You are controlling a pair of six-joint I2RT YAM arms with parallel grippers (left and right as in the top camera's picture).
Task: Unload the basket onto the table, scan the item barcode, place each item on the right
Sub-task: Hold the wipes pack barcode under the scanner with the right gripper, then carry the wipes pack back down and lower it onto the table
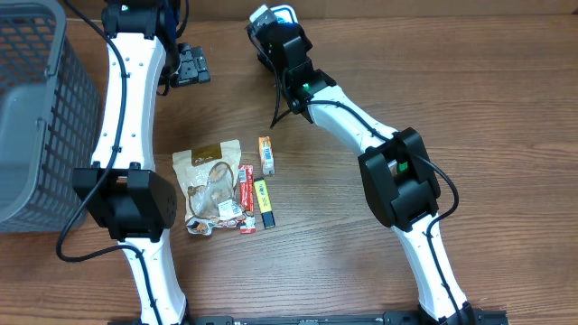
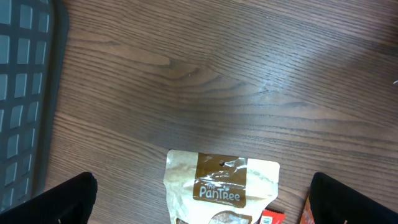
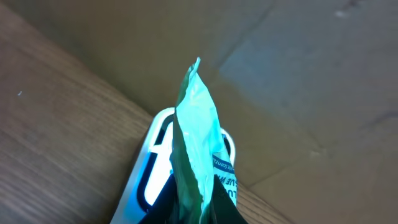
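since the barcode presumably has to face the reader, the green packet is pinched edge-up in the closed right gripper just over the white scanner at the far side of the table, while the left gripper is held spread and empty near the pantree bag.

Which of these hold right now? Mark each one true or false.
1. The right gripper holds a green packet. True.
2. The left gripper is shut on the pouch. False: it is open, and the pouch lies on the table.
3. The packet is close to the white scanner. True.
4. The orange box is in the basket. False: it lies on the table, near the pouch.
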